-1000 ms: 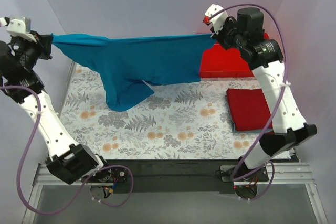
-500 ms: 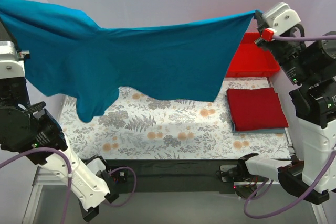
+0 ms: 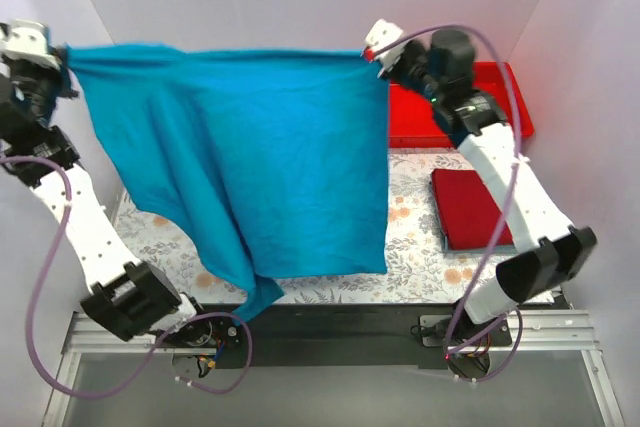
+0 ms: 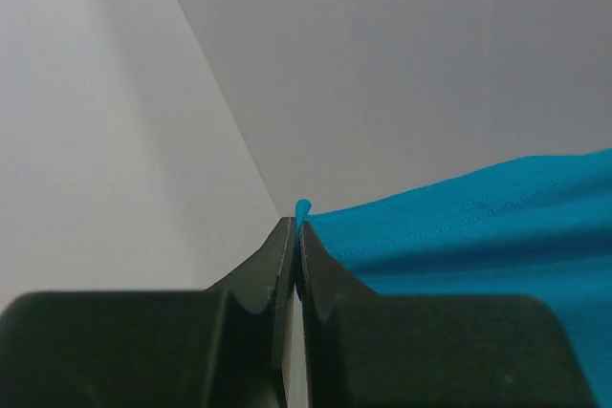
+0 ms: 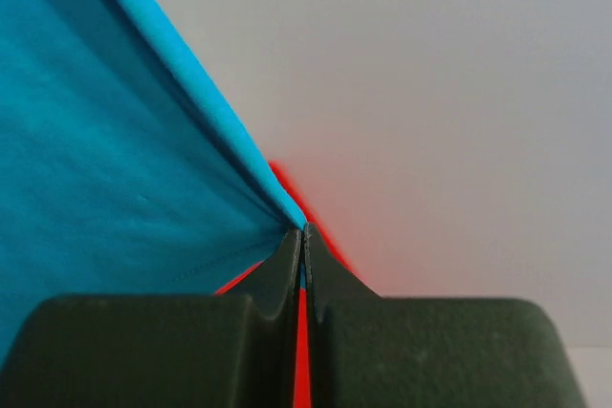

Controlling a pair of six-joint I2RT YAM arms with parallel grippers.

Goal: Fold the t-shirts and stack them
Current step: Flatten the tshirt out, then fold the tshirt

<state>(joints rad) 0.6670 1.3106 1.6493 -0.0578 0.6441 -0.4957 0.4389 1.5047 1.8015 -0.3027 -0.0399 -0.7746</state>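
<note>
The teal-blue t-shirt (image 3: pixel 260 167) hangs spread out above the table, stretched between both grippers. My left gripper (image 3: pixel 62 62) is shut on its top left corner, seen pinched between the jaws in the left wrist view (image 4: pixel 298 226). My right gripper (image 3: pixel 378 59) is shut on its top right corner, also seen in the right wrist view (image 5: pixel 302 229). The shirt's lower tail (image 3: pixel 255 297) hangs down to the near table edge. A folded red t-shirt (image 3: pixel 468 207) lies at the right, with a bluish one (image 3: pixel 447 239) barely showing under it.
A rigid red plastic tray (image 3: pixel 455 117) stands at the back right, partly behind my right arm. The fern-patterned tabletop (image 3: pixel 420 257) shows right of the hanging shirt. White walls close in on the left, the back and the right.
Both grippers have swung the shirt up and out; it now hangs flat and spread as a wide sheet down to the near edge, where it was bunched before.
</note>
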